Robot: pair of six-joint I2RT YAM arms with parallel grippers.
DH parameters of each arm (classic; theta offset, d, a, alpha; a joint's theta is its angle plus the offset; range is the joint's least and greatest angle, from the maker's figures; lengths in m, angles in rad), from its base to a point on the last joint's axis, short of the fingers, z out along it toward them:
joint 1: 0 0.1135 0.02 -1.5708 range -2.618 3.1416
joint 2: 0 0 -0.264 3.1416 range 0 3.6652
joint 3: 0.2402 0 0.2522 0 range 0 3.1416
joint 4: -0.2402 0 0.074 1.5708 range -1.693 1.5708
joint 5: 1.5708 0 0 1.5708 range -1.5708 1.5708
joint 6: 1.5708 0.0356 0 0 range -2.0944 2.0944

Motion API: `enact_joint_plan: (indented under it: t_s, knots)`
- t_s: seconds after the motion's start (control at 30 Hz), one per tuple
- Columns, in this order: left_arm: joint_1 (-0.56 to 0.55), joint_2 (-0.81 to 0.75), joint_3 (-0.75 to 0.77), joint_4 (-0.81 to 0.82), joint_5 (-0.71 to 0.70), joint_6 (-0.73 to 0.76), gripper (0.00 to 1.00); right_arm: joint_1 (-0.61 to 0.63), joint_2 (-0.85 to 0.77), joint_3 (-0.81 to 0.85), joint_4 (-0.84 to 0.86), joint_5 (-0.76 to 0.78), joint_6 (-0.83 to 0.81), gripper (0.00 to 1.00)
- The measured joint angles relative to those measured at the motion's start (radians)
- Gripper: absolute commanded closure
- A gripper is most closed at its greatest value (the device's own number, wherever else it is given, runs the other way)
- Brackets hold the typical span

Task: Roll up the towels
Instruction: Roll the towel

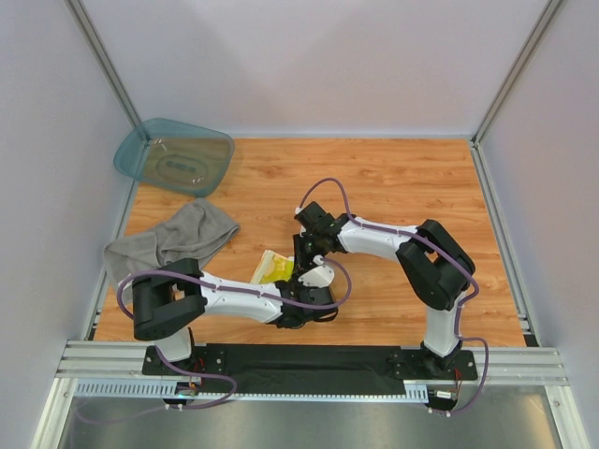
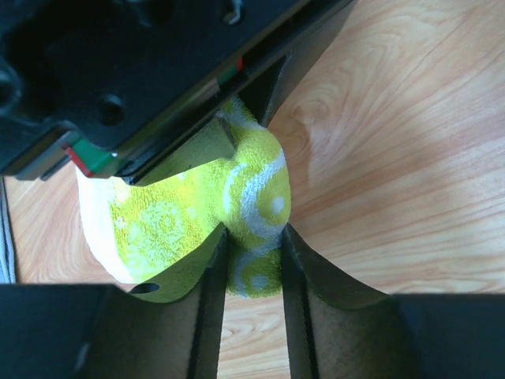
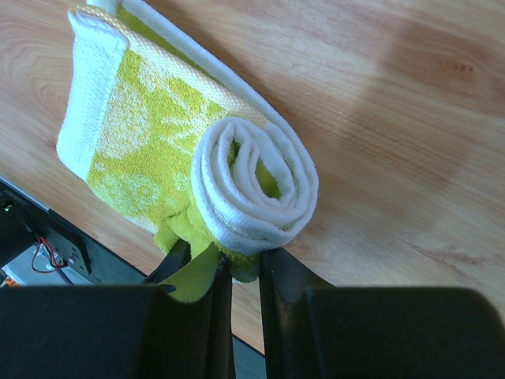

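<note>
The yellow-and-white patterned cloth [image 1: 271, 268] lies near the table's front centre, partly rolled. In the right wrist view its coiled white end [image 3: 252, 185] faces me, with a flat tail [image 3: 130, 130] still unrolled. My right gripper [image 3: 245, 264] is shut on the lower edge of the roll. My left gripper [image 2: 254, 264] is shut on a bulging fold of the same cloth [image 2: 252, 193] from the other side. In the top view the left gripper [image 1: 301, 283] and the right gripper [image 1: 301, 254] meet over the cloth. The grey towel [image 1: 173, 238] lies crumpled at the left, untouched.
A translucent teal tub [image 1: 175, 156] stands tilted at the back left corner. The black mounting rail [image 1: 309, 360] runs along the table's near edge, close to the cloth and showing as the rail [image 3: 47, 229] in the right wrist view. Enclosure walls surround the wooden table [image 1: 393, 187].
</note>
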Motion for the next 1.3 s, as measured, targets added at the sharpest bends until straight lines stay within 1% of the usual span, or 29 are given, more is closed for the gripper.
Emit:
enact_joint_plan:
  t_s: [0.03, 0.1, 0.23, 0.4, 0.5, 0.53, 0.77, 0.9, 1.07, 1.17, 1.3]
  knots:
    - [-0.001, 0.0, -0.004, 0.005, -0.005, 0.0, 0.71, 0.0, 0.0, 0.0, 0.0, 0.0, -0.001, 0.88]
    - [-0.004, 0.0, -0.012, 0.017, -0.013, 0.002, 0.77, 0.0, 0.001, 0.0, 0.0, -0.001, -0.004, 0.88]
    - [-0.006, -0.018, -0.032, 0.044, -0.01, 0.016, 0.89, -0.002, 0.003, 0.0, 0.0, -0.002, -0.011, 0.82]
    - [0.002, -0.053, -0.058, 0.074, 0.025, 0.03, 0.99, -0.014, 0.003, 0.0, -0.012, -0.006, -0.02, 0.72]
    - [0.006, -0.08, -0.074, 0.098, 0.057, 0.031, 1.0, -0.029, 0.003, -0.002, -0.037, -0.014, -0.029, 0.68]
    - [0.008, -0.095, -0.083, 0.108, 0.073, 0.03, 1.0, -0.032, 0.003, -0.002, -0.047, -0.018, -0.032, 0.64]
    - [0.011, -0.185, -0.145, 0.182, 0.171, 0.014, 1.0, -0.08, 0.002, -0.007, -0.127, -0.054, -0.064, 0.53]
    - [0.014, -0.236, -0.188, 0.229, 0.23, -0.002, 1.0, -0.145, -0.022, -0.024, -0.164, -0.05, -0.089, 0.47]
    - [0.021, -0.3, -0.244, 0.255, 0.32, -0.028, 1.0, -0.274, -0.105, -0.08, -0.179, 0.035, -0.122, 0.39]
    - [0.037, -0.334, -0.273, 0.281, 0.372, -0.05, 1.0, -0.332, -0.156, -0.107, -0.19, 0.074, -0.133, 0.37]
    - [0.085, -0.396, -0.334, 0.341, 0.45, -0.099, 1.0, -0.337, -0.223, -0.139, -0.202, 0.092, -0.142, 0.37]
